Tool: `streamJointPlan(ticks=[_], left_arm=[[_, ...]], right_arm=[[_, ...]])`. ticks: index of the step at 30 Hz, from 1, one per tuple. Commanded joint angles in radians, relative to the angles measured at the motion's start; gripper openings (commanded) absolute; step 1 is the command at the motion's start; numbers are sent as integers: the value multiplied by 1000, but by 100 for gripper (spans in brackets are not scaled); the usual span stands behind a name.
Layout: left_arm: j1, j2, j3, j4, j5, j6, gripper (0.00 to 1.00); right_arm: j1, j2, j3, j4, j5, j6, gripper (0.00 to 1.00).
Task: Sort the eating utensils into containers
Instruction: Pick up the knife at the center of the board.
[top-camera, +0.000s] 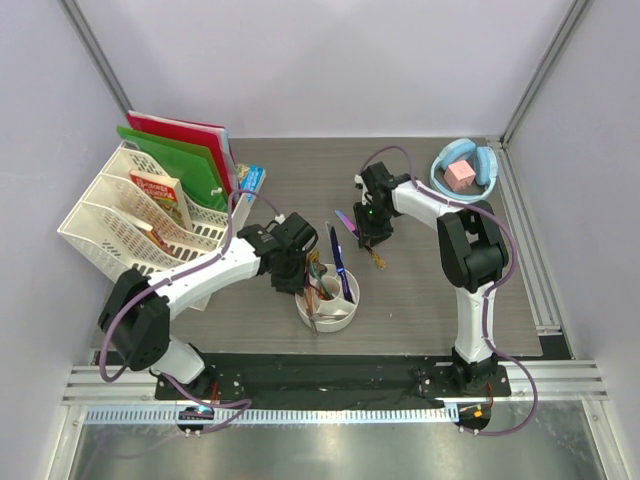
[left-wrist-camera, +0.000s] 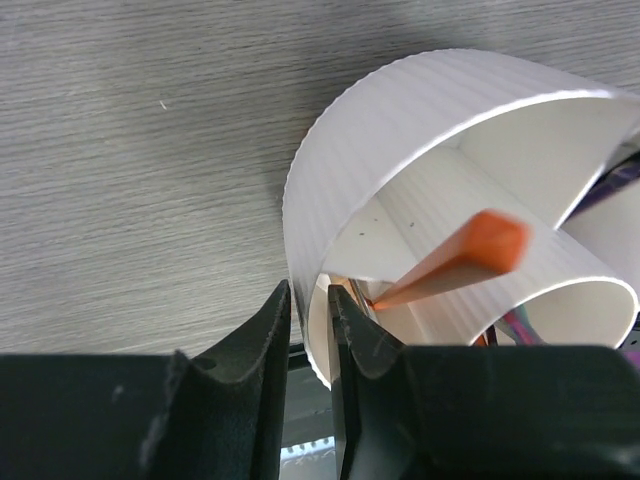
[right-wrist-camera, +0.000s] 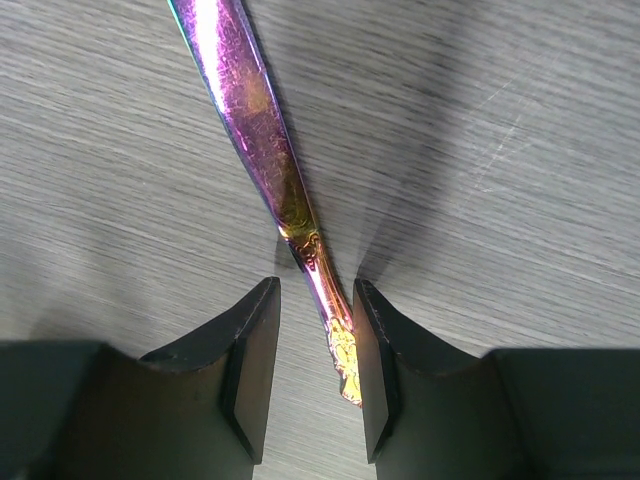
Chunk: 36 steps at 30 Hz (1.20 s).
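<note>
The bench (top-camera: 430, 290) is grey wood-grain, with the rack (top-camera: 120, 220) at its far left. Near the middle, close to the arms, stands the cup (top-camera: 335, 318), already holding several pieces.

The left tool (left-wrist-camera: 308, 295) sits low at the cup's left rim. Its jaws are narrow and astride the outer wall, one outside and one inside; I can't tell whether they actually pinch it. An orange chopstick (left-wrist-camera: 470, 255) leans out of that compartment just beside the inner finger (left-wrist-camera: 355, 340). If that arm shifts sideways, I'd expect the light cup to tip or skid and spill.

The right tool (right-wrist-camera: 315, 290) is released, jaws apart on either side of the iridescent piece (right-wrist-camera: 270, 150), which lies flat on the bench beyond the cup. The worry is the grip. The handle is thin and slick and sits off-centre, nearer one finger. Closing could nudge it aside or let it swing once lifted.

Its long axis runs diagonally. The ornate gold end points near-right between the jaws, and the broad end points far-left.
</note>
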Motion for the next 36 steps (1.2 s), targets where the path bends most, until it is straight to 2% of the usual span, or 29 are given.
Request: streamJointPlan(ticks=[1, 10, 14, 18, 24, 27, 30, 36], left_arm=[[6, 12, 43, -11, -14, 39, 21], [12, 22, 46, -39, -13, 69, 21], [15, 9, 43, -49, -14, 74, 20], [20, -6, 29, -52, -13, 76, 21], [26, -20, 18, -56, -6, 82, 21], [29, -26, 21, -60, -6, 86, 20], [35, -34, 23, -68, -6, 88, 20], [41, -52, 15, -74, -5, 89, 21]], right_arm=[[14, 68, -68, -23, -20, 13, 41], [25, 116, -53, -38, 83, 5, 41], [36, 160, -37, -70, 149, 10, 31], [40, 177, -36, -92, 226, 7, 27], [56, 203, -36, -103, 262, 5, 30], [65, 231, -18, -122, 267, 13, 27], [66, 261, 10, -153, 258, 14, 1], [66, 265, 15, -170, 258, 37, 1]])
